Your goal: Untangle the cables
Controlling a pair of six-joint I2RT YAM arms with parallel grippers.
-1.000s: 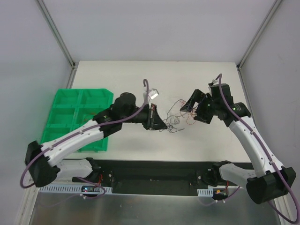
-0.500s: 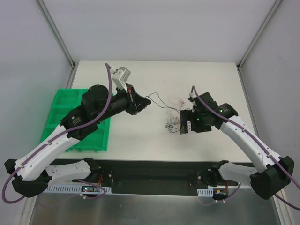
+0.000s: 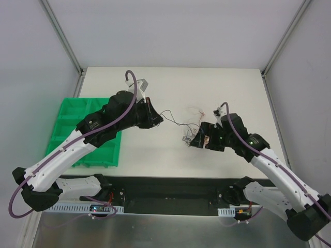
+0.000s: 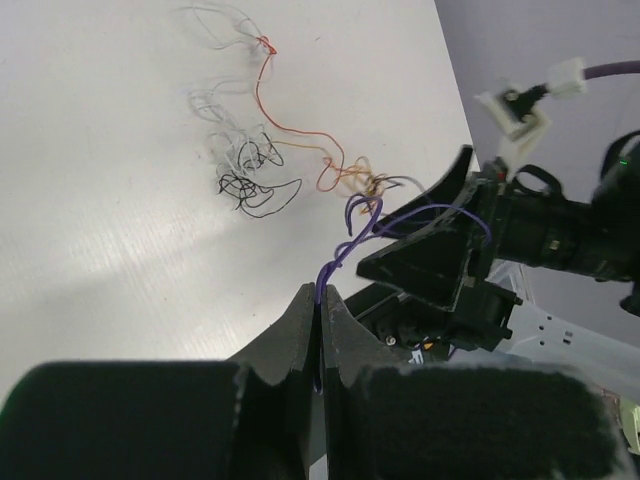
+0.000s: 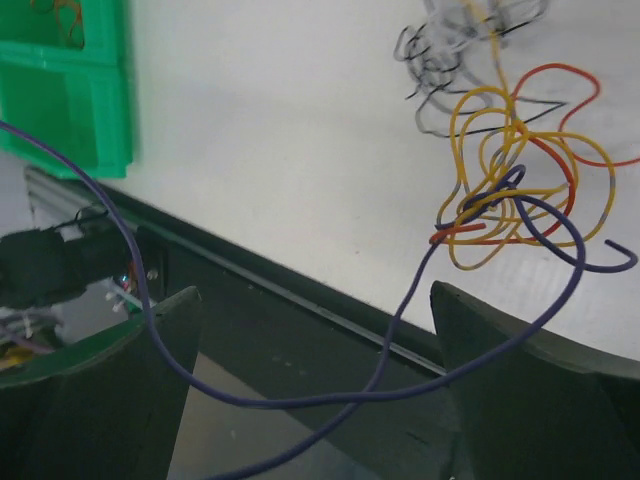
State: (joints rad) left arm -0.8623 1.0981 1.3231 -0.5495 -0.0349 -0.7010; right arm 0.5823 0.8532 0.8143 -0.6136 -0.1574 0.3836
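The cables (image 3: 190, 135) lie mid-table as a small tangle of thin black, white, orange and yellow wires. My left gripper (image 3: 158, 119) is left of the tangle and shut on a thin purple wire (image 4: 330, 272) that runs from its jaws to the clump. The left wrist view shows the black and white squiggles (image 4: 245, 170) and an orange strand (image 4: 290, 128) on the table. My right gripper (image 3: 198, 143) is open at the tangle's near right side. In the right wrist view the purple wire (image 5: 400, 385) passes between the open fingers (image 5: 140, 380), below the yellow-orange clump (image 5: 505, 170).
A green compartment tray (image 3: 62, 120) sits at the table's left edge, partly under my left arm, and its corner shows in the right wrist view (image 5: 60, 90). The black front rail (image 3: 165, 186) runs along the near table edge.
My left gripper has pulled away from the tangle to the left with the purple wire held. My right gripper has swung down to the tangle's near side.
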